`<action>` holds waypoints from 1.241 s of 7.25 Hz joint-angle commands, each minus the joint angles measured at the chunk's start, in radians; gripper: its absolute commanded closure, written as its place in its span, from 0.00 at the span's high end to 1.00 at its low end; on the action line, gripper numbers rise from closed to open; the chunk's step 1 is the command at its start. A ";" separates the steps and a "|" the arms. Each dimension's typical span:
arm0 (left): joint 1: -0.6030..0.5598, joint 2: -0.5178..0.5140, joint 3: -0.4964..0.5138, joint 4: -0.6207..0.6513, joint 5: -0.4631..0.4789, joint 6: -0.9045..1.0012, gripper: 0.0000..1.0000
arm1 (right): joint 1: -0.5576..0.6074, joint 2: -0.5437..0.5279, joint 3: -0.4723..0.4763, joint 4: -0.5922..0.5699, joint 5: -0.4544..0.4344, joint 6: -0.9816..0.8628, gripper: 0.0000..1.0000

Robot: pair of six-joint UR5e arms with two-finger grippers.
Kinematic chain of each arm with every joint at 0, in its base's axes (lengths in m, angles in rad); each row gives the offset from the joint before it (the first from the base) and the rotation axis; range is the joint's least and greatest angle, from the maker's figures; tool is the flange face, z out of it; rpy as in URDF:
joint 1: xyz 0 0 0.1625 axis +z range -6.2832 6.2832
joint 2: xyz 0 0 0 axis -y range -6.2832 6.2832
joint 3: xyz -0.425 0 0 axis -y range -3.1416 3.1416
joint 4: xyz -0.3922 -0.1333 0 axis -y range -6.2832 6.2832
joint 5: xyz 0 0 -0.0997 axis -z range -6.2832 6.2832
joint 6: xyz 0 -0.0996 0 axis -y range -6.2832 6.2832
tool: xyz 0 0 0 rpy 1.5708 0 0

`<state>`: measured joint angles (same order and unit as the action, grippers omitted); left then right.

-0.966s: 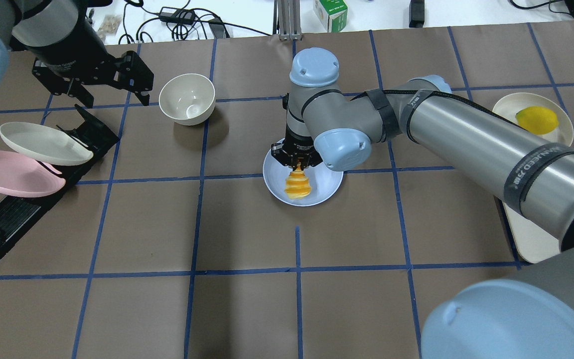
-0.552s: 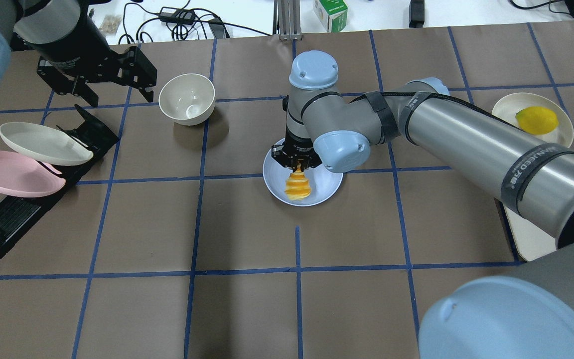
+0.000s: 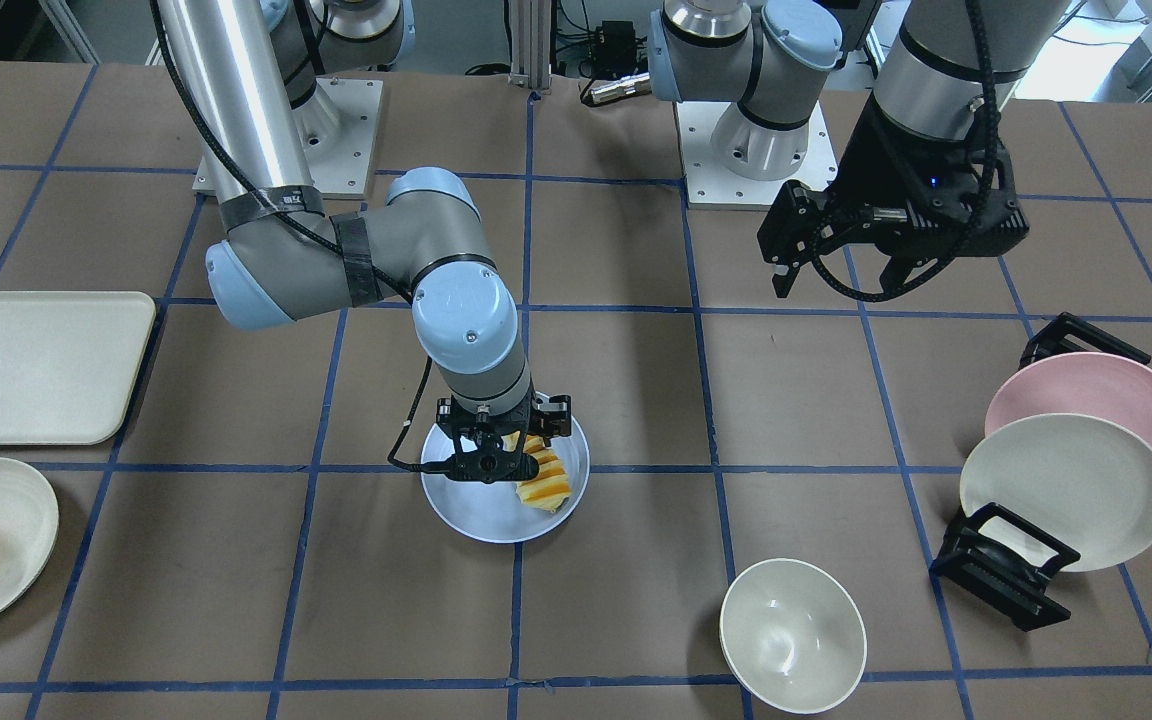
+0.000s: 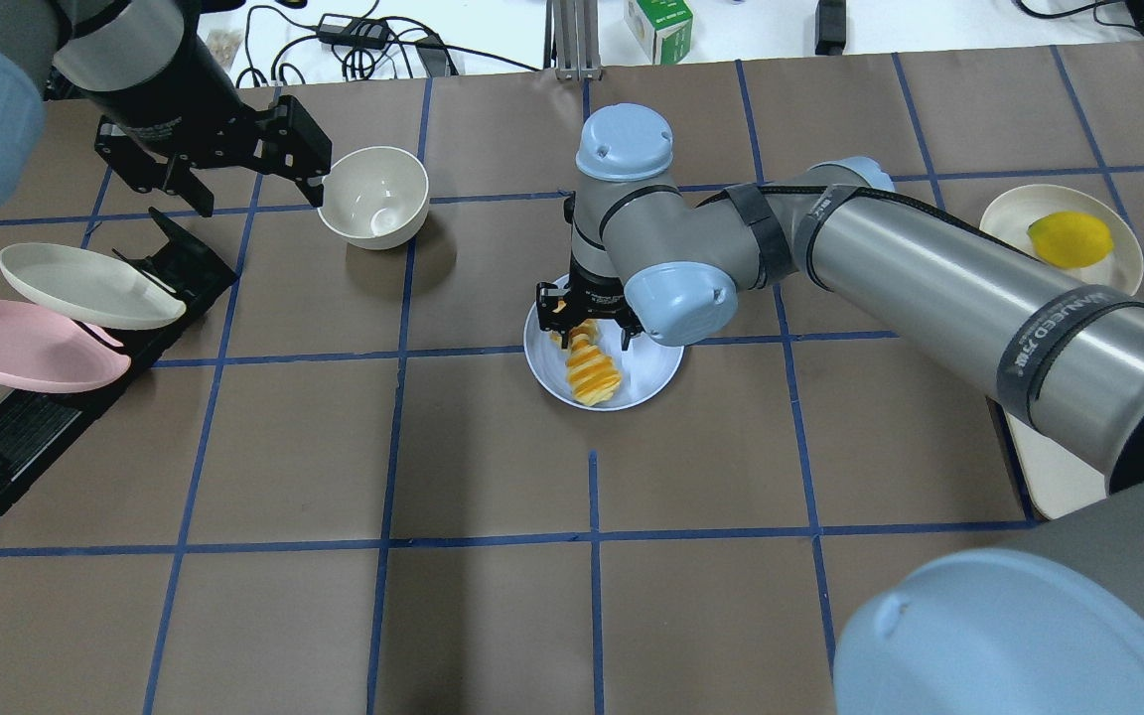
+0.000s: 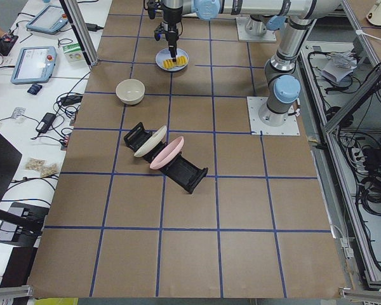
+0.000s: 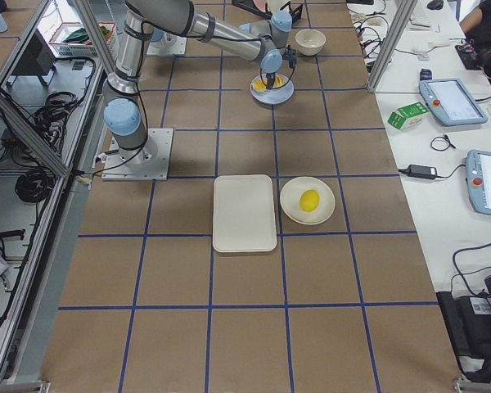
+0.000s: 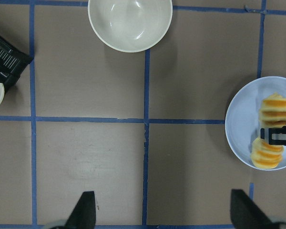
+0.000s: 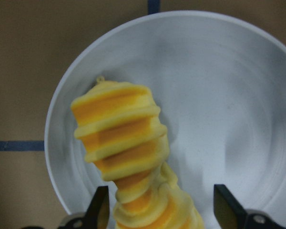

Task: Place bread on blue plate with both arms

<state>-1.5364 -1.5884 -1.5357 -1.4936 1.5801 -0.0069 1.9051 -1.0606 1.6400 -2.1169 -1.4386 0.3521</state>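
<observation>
Bread (image 4: 592,369) — on blue plate (image 4: 649,369)

The right wrist view's bottom edge cuts off the bread (image 8: 121,138) — and the blue plate (image 8: 238,95).

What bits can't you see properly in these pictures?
Bread: lower end cut off by the right wrist view's bottom edge.
Blue plate: far rim hidden by the right arm, overhead.
Tray: mostly covered by the right arm, overhead.
Both side views: bread too small for detail.
</observation>
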 commanded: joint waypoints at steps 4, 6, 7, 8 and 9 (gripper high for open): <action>0.016 0.007 0.000 -0.048 -0.031 -0.008 1.00 | -0.079 -0.215 0.003 0.179 -0.107 -0.014 1.00; 0.016 -0.010 0.016 -0.050 -0.028 -0.008 1.00 | -0.167 -0.312 -0.011 0.277 -0.108 -0.031 1.00; 0.010 -0.005 0.006 -0.050 -0.025 -0.008 1.00 | -0.214 -0.340 -0.014 0.329 -0.108 -0.050 1.00; 0.010 -0.008 0.019 -0.048 -0.025 -0.008 1.00 | -0.243 -0.385 -0.012 0.368 -0.108 -0.067 1.00; 0.009 -0.002 0.003 -0.050 -0.023 -0.008 1.00 | -0.279 -0.413 -0.012 0.388 -0.121 -0.083 1.00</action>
<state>-1.5262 -1.5940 -1.5247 -1.5425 1.5555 -0.0154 1.6685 -1.4339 1.6281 -1.7636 -1.5496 0.2887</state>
